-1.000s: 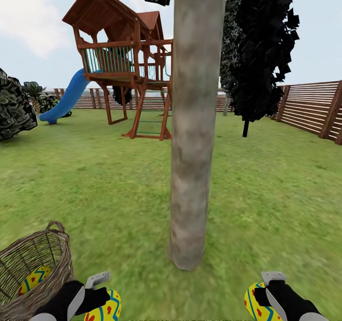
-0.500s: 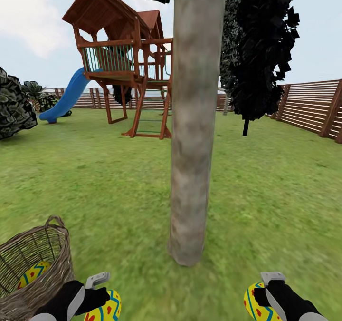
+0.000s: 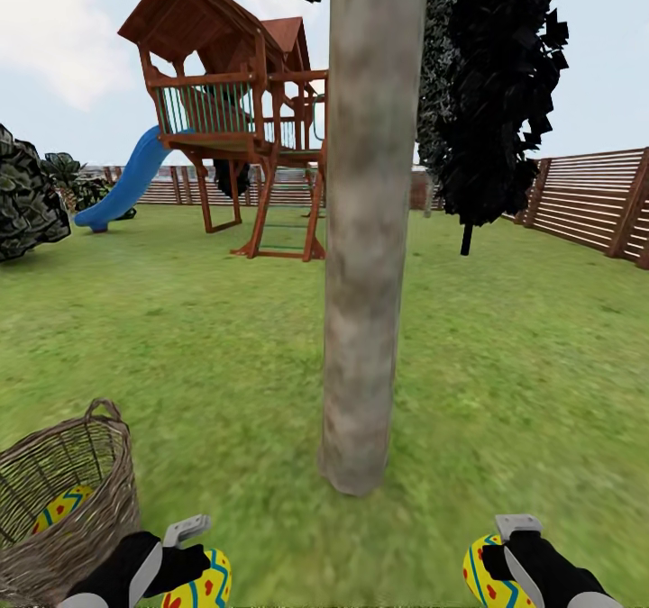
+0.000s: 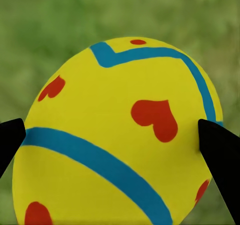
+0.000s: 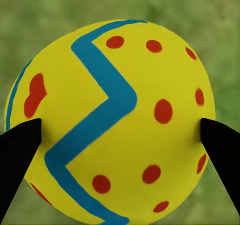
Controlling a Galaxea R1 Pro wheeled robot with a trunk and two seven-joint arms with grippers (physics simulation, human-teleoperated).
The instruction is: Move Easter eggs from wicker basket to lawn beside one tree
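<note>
Green lawn (image 3: 541,365) runs back to a slat fence (image 3: 590,198) and playset (image 3: 234,113); the pale tree trunk (image 3: 365,248) rises just ahead of us. Wicker basket (image 3: 86,500) sits low left, one egg (image 3: 61,507) inside. Our left gripper (image 3: 185,558), beside the basket, pinches a second egg (image 4: 115,135); our right gripper (image 3: 505,554) clamps the third egg (image 5: 110,120), right of the trunk's foot.
</note>
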